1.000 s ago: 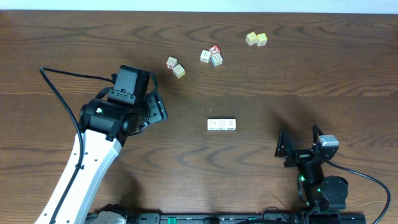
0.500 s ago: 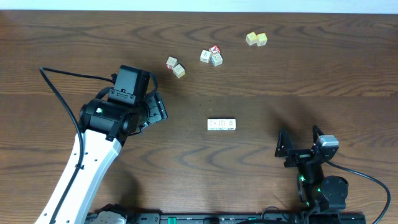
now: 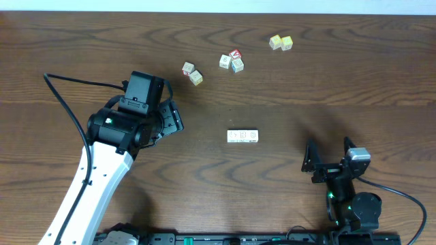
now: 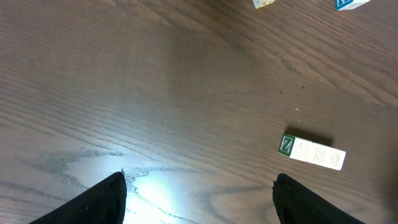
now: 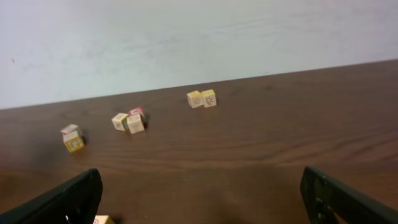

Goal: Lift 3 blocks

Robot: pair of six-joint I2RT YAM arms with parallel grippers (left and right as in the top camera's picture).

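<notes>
left gripper (image 3: 174, 119): jaws are standing about three-quarters open, holding nothing and touching nothing. in the left wrist view the two dark fingertips (image 4: 111, 198) are sitting at the bottom corners of the frame with bare wooden table (image 4: 155, 93) between them.

right gripper (image 3: 329, 155): jaws are standing fully apart and gripping nothing. it is sitting near the front edge of the table, on the right side. its wrist view is looking level across the table toward the far wall, with tabletop and some blocks visible between the fingers (image 5: 71, 198).

row of three blocks (image 3: 242, 135): three whitish cubes are lying side by side, touching one another, flat on the table near its centre. the row is lying between the two grippers, well apart from both. in the left wrist view (image 4: 312, 152) the end face nearest the camera is showing a green border with a letter; the top faces are carrying faint marks.

other items along the far side of the table: a pair of pale yellow cubes (image 3: 281, 42), a cluster with a red-topped cube (image 3: 232, 61), and another pair of cubes (image 3: 192, 73). all are lying away from both grippers.
</notes>
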